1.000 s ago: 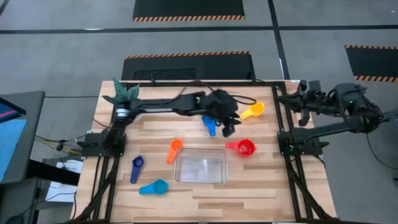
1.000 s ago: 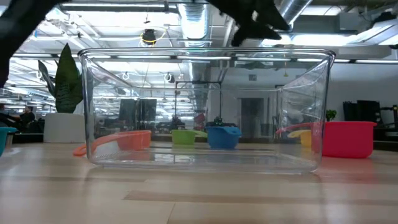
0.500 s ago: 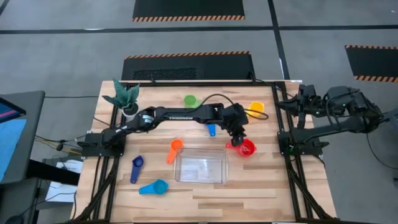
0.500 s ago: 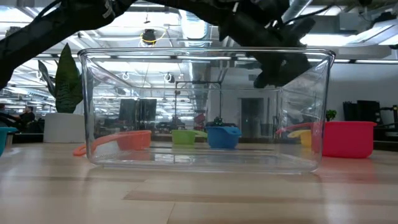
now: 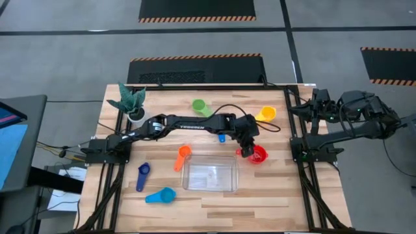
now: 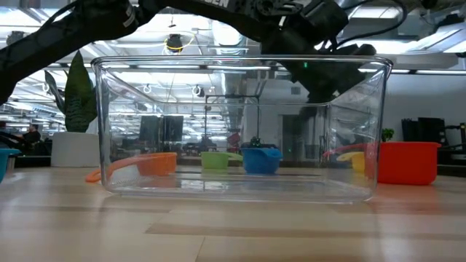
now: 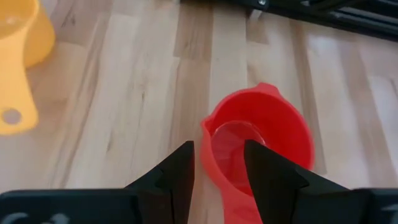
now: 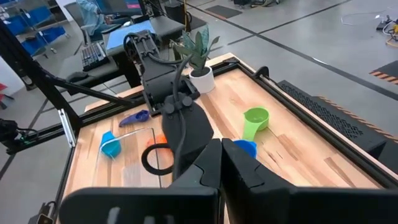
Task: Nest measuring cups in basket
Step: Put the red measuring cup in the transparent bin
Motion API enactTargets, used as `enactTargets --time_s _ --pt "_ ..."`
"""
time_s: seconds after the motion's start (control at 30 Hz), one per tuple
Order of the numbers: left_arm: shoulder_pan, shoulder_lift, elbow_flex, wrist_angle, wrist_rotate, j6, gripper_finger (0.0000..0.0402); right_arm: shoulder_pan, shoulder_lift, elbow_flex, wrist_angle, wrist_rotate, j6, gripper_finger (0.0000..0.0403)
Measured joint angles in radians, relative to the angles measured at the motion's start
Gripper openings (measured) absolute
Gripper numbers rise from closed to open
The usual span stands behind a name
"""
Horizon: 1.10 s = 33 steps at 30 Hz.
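Observation:
The red cup (image 5: pixel 259 155) stands upright on the table, right of the clear basket (image 5: pixel 209 174). My left gripper (image 5: pixel 247 151) is open above the cup's left rim. In the left wrist view (image 7: pixel 217 177) one finger is over the hollow of the red cup (image 7: pixel 261 143) and the other is outside its wall. The handle is partly hidden under the gripper. The other cups rest on the table: green (image 5: pixel 199 105), yellow (image 5: pixel 265 115), blue (image 5: pixel 221 137), orange (image 5: pixel 182 156), navy (image 5: pixel 143 175) and light blue (image 5: pixel 162 195). My right gripper (image 8: pixel 222 167) is shut and waits above the table's right edge. My left gripper comes at the red cup from above, pointing down, astride the rim's left part (image 7: pixel 208 134). One finger (image 7: pixel 268 171) is over the inside and one (image 7: pixel 177 171) is outside. Whether either finger touches the wall I cannot tell. The cup stands upright on the table.
A white pot with a plant (image 5: pixel 133 108) stands at the far left corner. The left arm's cable (image 5: pixel 224 104) loops above the far middle of the table. In the low view the basket (image 6: pixel 240 131) fills the foreground, with the red cup (image 6: pixel 408 161) to its right.
My left gripper has swung from above the blue cup toward the table's right and near side and come down over the red cup's left rim. The red cup and the other cups have stayed where they were.

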Motion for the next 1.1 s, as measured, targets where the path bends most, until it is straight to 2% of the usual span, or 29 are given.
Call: enactTargets --time_s 0.27,0.43,1.1 --pt "-0.010 -0.002 -0.027 0.009 -0.044 -0.055 0.0128 0.000 0.000 0.000 0.000 0.000 0.000 0.0026" --pt "-0.020 -0.001 -0.057 0.012 -0.028 0.011 0.0128 0.000 0.000 0.000 0.000 0.000 -0.002 0.0026" --pt "-0.041 -0.002 -0.062 0.030 -0.065 -0.007 0.0128 0.000 0.000 0.000 -0.001 0.000 -0.011 0.0026"
